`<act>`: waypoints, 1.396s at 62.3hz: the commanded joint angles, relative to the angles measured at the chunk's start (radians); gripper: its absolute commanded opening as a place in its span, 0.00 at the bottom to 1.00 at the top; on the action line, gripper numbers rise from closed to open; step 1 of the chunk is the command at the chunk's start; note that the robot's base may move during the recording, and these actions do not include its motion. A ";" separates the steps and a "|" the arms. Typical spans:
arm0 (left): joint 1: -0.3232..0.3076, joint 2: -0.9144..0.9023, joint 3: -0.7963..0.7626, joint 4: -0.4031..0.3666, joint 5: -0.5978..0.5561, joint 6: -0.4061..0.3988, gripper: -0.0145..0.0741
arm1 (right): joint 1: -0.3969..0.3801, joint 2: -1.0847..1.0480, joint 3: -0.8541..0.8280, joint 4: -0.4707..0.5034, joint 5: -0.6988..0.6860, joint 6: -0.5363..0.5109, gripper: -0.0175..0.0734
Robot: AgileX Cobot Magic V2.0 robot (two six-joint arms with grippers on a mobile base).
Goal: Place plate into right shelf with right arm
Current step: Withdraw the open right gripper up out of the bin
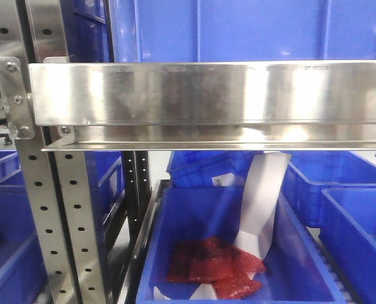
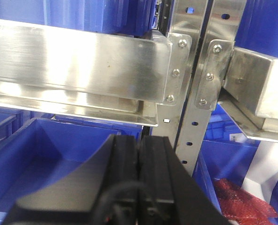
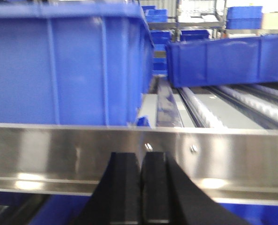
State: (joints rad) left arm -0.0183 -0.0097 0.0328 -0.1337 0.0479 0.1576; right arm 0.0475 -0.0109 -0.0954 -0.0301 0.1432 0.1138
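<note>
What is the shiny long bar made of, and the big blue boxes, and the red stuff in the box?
The rail looks like brushed stainless steel: silvery, mirror-like, with fine streaks and bolts. The blue bins look like moulded plastic: smooth, solid colour, slightly glossy walls. The red packets seem to be crinkly plastic film or mesh, though the picture is too soft to say for sure.
</note>
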 commanded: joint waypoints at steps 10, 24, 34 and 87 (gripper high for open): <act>-0.002 -0.010 0.010 -0.008 -0.090 -0.007 0.02 | -0.013 -0.018 0.103 0.030 -0.143 -0.027 0.25; -0.002 -0.010 0.010 -0.008 -0.090 -0.007 0.02 | -0.013 -0.018 0.109 0.030 -0.138 -0.031 0.25; -0.002 -0.010 0.010 -0.008 -0.090 -0.007 0.02 | -0.023 -0.018 0.109 0.041 -0.196 -0.031 0.25; -0.002 -0.010 0.010 -0.008 -0.090 -0.007 0.02 | -0.043 -0.018 0.109 0.040 -0.217 -0.060 0.25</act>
State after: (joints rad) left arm -0.0183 -0.0097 0.0328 -0.1337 0.0479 0.1576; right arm 0.0114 -0.0125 0.0294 0.0135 0.0171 0.0621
